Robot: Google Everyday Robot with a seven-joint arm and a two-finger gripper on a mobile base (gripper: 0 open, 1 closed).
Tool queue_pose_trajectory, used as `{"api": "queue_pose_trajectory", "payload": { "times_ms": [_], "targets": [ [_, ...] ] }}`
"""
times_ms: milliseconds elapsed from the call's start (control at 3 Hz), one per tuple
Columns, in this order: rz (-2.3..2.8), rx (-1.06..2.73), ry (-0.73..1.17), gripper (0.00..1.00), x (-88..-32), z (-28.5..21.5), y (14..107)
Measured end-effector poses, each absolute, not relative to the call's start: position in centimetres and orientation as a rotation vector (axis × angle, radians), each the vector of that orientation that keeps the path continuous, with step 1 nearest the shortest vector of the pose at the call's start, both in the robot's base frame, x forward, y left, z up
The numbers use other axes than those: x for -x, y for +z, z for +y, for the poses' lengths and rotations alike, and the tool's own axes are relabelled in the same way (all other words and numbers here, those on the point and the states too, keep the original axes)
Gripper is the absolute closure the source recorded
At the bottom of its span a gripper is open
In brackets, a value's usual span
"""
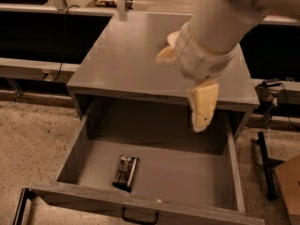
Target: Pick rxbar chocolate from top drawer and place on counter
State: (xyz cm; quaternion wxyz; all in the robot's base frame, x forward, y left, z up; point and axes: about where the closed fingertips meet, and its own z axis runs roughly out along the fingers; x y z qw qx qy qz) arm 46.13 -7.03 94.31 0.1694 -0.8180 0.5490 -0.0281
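Note:
The rxbar chocolate (125,172), a dark wrapper with pale lettering, lies flat in the front left part of the open top drawer (154,172). The drawer's dark pull handle (139,217) shows at the bottom edge. My gripper (187,86) hangs over the counter's front edge, right of centre, above the drawer's back right area and well up and to the right of the bar. Its cream fingers (204,107) stand apart with nothing between them. The grey counter (126,60) tops the cabinet.
A white bowl (172,37) on the counter is mostly hidden behind my arm. A dark stand (266,168) and a cardboard box (289,186) are at the right on the speckled floor. Black benches run behind the cabinet.

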Motion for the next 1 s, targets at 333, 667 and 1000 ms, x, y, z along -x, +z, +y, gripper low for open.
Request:
{"api": "queue_pose_trajectory", "payload": {
  "times_ms": [333,667,1000],
  "targets": [
    [1.430,2.534,-0.107,0.00,-45.6,-5.7,86.6],
    [1.439,2.552,-0.100,0.00,-45.1,-6.0,85.5],
    [1.416,2.682,-0.102,0.00,-45.0,-3.6,83.3]
  ]
}}
